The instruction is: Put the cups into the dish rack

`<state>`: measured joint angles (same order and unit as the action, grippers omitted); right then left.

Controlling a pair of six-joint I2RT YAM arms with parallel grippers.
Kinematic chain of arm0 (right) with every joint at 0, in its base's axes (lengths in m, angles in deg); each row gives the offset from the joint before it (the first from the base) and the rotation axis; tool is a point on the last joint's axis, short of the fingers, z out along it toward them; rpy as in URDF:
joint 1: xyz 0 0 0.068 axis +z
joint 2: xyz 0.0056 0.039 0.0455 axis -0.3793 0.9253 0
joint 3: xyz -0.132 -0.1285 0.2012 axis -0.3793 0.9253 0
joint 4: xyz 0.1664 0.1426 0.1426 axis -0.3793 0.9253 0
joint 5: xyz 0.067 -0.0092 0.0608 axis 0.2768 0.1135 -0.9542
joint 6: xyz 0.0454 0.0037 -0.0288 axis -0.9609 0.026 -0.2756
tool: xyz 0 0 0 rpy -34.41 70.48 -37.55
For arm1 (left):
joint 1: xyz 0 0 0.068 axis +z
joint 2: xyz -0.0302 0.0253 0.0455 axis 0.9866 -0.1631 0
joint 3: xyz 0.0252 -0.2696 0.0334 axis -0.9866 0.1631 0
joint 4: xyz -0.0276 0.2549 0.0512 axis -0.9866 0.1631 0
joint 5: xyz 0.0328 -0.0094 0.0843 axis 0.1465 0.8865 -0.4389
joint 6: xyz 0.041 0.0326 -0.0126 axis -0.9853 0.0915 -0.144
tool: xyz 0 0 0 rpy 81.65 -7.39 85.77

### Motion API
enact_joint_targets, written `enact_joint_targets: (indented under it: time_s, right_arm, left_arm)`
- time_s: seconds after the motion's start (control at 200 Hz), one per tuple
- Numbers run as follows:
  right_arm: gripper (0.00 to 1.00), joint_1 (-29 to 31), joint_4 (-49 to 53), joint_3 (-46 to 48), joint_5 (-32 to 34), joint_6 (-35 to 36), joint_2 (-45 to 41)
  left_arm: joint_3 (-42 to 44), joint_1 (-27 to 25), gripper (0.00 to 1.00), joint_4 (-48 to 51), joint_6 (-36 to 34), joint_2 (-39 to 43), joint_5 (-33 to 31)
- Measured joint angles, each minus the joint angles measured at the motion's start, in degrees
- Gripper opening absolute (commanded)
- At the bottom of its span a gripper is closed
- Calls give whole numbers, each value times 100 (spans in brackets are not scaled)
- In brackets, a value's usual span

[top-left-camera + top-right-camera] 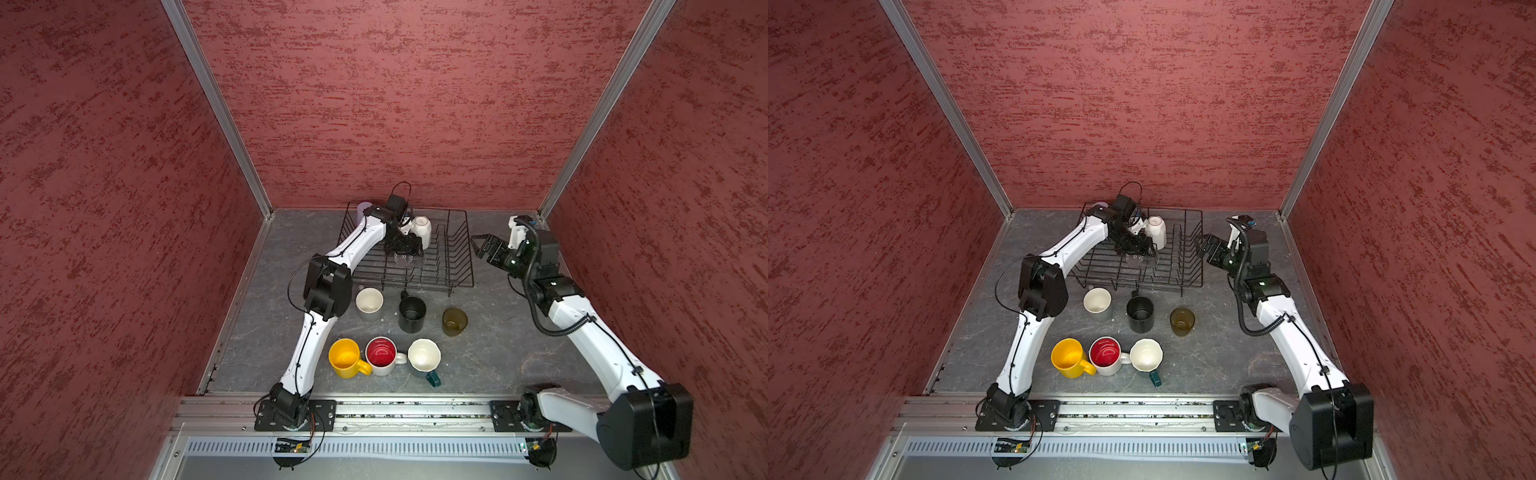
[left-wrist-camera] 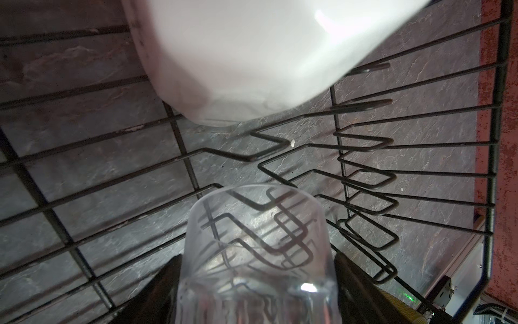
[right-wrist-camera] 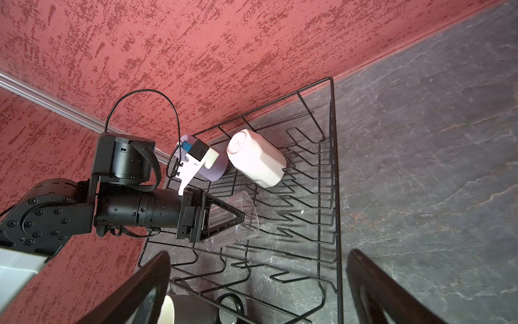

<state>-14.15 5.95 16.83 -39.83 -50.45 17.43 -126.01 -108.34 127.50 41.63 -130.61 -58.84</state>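
Observation:
The black wire dish rack (image 1: pixel 466 253) (image 1: pixel 1198 253) stands at the back of the table. A white faceted cup (image 1: pixel 422 229) (image 2: pixel 252 56) (image 3: pixel 256 158) lies in it, with a lavender cup (image 1: pixel 364 209) (image 3: pixel 214 172) at its far left corner. My left gripper (image 1: pixel 406 254) (image 2: pixel 258 294) is shut on a clear glass (image 2: pixel 256 246) (image 3: pixel 245 221), held upside down at a tilt low over the rack's floor wires. My right gripper (image 1: pixel 478 246) (image 3: pixel 258 294) hangs open and empty beside the rack's right side.
In both top views, six cups stand in front of the rack: grey (image 1: pixel 369 300), black (image 1: pixel 412 313), amber glass (image 1: pixel 454 321), yellow (image 1: pixel 345 358), red-inside white (image 1: pixel 381 355) and dark teal (image 1: pixel 424 357). Upright prongs (image 2: pixel 364 140) fill the rack's right half. Red walls enclose the table.

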Motion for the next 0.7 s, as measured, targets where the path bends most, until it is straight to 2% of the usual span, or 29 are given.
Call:
enact_joint_targets:
  time_s: [0.316,0.696]
  right_arm:
    - [99,0,-46,0,-74,-37,2]
    - [99,0,-94,11,-138,-42,61]
  left_arm:
    - [-260,-133,87,118,-37,0,-83]
    - [-345,-219,94,221,-87,0,-111]
